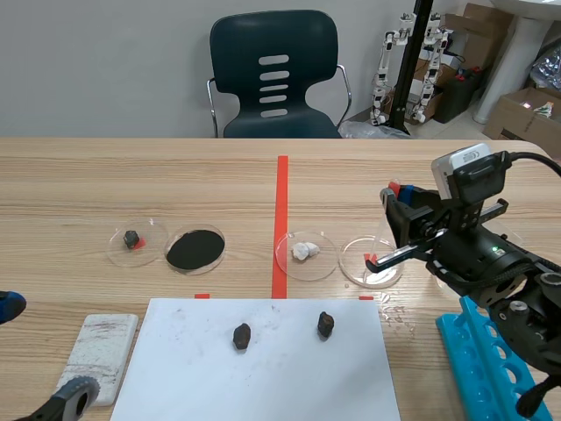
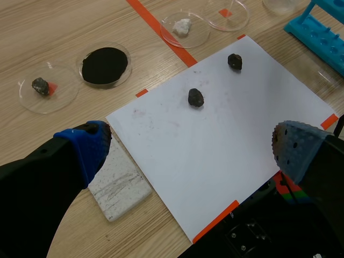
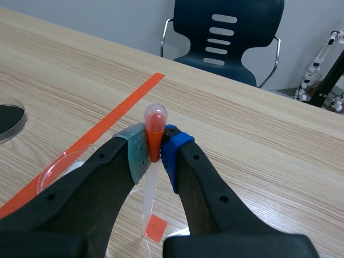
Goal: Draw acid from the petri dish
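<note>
Pipette clamped in right end effector, tip at petri dish, liquid indiscernible; left end effector released.

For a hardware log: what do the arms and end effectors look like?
Both arms are black. Left end effector: thick fingers, blue dotted pads. Right end effector: one grey-green pad, one blue. A white camera and black cable top the right arm.

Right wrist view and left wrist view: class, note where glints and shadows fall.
Right wrist view: a glint on the clear bulb of the orange-necked plastic pipette. Left wrist view: the two dark stones cast faint soft shadows on the white paper sheet.
</note>
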